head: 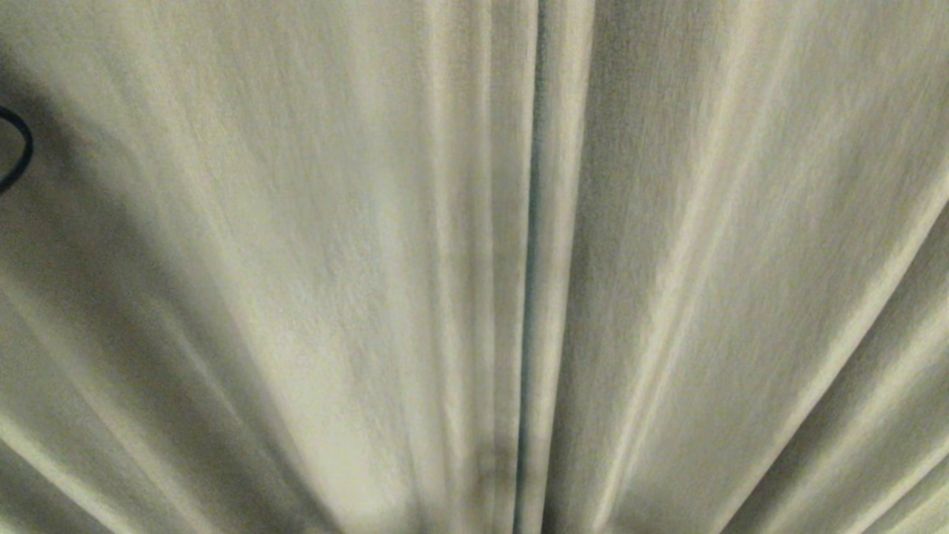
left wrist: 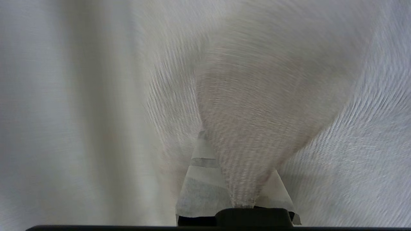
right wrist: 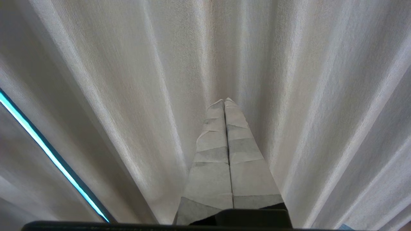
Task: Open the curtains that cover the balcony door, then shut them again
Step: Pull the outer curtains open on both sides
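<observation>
Beige-grey pleated curtains fill the head view, and the two drapes meet at a thin dark slit near the middle. The balcony door is hidden behind them. Neither gripper shows in the head view. In the left wrist view my left gripper is shut on a bunched fold of the curtain; one taped finger shows beside the fabric, and the other is mostly covered. In the right wrist view my right gripper is shut on nothing, its tips pointing at the curtain close in front.
A thin black cable loop shows at the left edge of the head view. A narrow bright cyan gap runs between curtain folds in the right wrist view. Fabric takes up the rest of every view.
</observation>
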